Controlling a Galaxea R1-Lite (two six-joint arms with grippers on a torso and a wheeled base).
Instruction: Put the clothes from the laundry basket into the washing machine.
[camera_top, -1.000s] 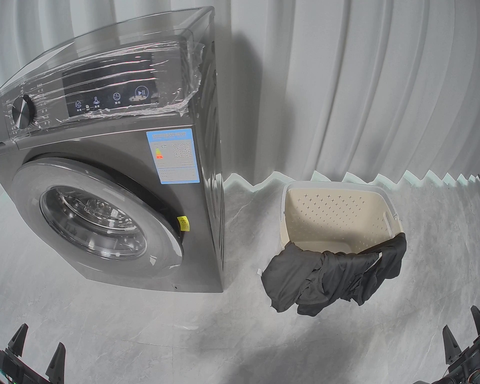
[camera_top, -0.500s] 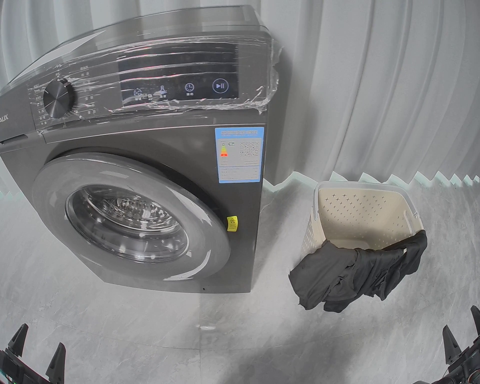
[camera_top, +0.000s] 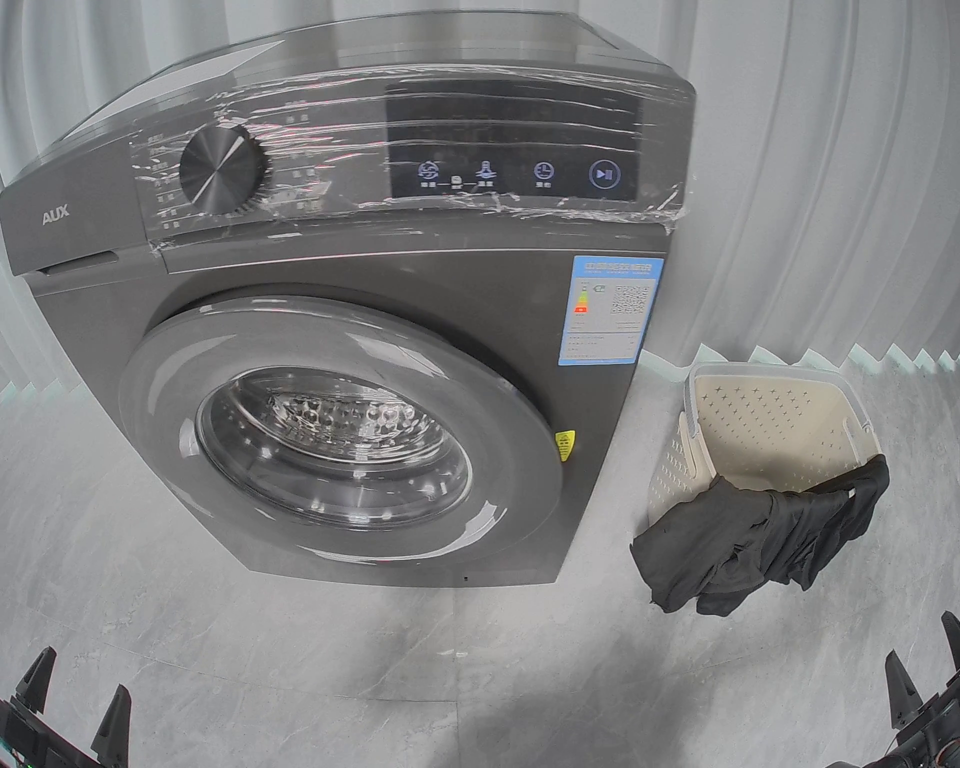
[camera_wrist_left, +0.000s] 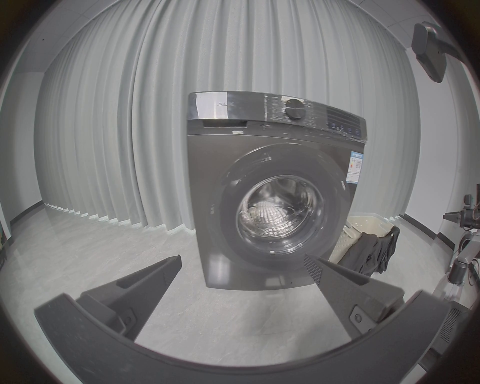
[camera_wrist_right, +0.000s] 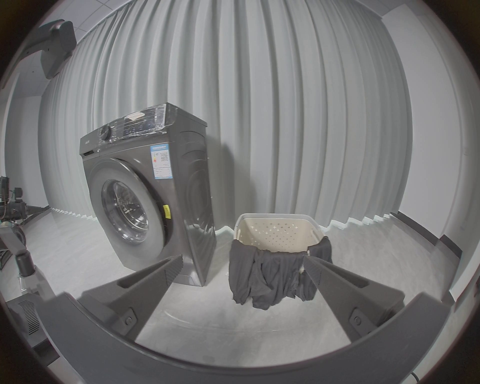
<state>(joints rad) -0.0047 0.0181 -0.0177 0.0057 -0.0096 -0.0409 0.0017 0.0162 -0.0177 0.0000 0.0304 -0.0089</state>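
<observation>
While clothes (camera_top: 760, 535) drape lengthwise along basket (camera_top: 770, 430) front rim | washing machine (camera_top: 400, 275) shut

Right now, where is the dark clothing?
In the head view, the dark clothing hangs over the near rim of the cream laundry basket, which stands on the floor just right of the washing machine.

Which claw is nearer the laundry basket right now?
Right. The right claw is open, on the floor side of the basket and its draped clothes; the left claw, also open, is far across, in front of the washer.
</observation>
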